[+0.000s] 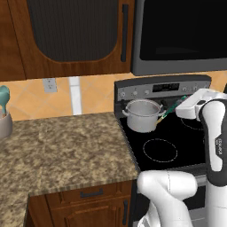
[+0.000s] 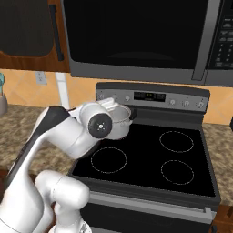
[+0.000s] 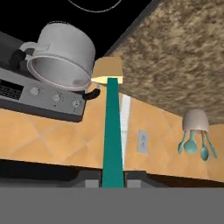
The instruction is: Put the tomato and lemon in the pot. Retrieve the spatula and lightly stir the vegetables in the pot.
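Note:
My gripper [image 3: 113, 180] is shut on the teal handle of the spatula [image 3: 112, 131]. The spatula's pale tan blade [image 3: 108, 70] reaches out to just beside the rim of the steel pot [image 3: 61, 54]. In the left base view the spatula [image 1: 170, 111] slants from my gripper [image 1: 181, 103] down to the right side of the pot [image 1: 142, 115], which stands on the stove's back left burner. My arm covers much of the pot [image 2: 123, 119] in the right base view. The tomato and the lemon are hidden.
A grey holder [image 1: 4, 124] with thick teal utensils [image 3: 195, 144] stands at the counter's far left. The granite counter [image 1: 66, 146] lies left of the black stovetop [image 2: 150, 159]. The stove's knob panel [image 1: 164, 88] rises behind the pot, with a microwave [image 2: 136, 36] above.

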Controlling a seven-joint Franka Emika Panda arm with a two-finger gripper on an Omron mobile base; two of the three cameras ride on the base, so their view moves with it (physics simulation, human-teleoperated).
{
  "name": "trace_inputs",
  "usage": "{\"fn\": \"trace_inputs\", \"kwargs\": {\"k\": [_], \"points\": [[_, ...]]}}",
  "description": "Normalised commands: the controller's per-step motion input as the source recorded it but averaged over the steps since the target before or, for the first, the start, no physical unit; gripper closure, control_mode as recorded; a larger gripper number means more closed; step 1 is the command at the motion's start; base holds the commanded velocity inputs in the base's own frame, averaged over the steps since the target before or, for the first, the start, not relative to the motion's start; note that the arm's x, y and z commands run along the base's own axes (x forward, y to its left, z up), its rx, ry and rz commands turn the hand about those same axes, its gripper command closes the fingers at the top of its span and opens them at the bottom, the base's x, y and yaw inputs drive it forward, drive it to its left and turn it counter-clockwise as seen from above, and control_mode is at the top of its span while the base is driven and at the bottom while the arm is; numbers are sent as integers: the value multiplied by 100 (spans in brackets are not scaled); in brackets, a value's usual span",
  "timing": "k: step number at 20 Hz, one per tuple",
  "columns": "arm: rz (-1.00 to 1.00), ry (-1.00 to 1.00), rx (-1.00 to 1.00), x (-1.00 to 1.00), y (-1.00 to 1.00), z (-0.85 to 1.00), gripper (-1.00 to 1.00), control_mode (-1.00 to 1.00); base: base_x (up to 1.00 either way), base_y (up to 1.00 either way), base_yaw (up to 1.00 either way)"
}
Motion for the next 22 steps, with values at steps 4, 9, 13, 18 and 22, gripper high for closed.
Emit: {"fn": "trace_inputs", "kwargs": {"k": [4, 9, 13, 18, 22], "points": [[-17, 1, 40, 6, -12, 18, 100, -100, 0, 0, 0], [-20, 3, 34, 47, -27, 8, 100, -100, 0, 0, 0], [-21, 12, 31, 61, -21, 0, 100, -100, 0, 0, 0], [-21, 24, 26, 69, -4, -26, 100, -100, 0, 0, 0], [-17, 17, 25, 62, 0, -10, 100, -100, 0, 0, 0]]}}
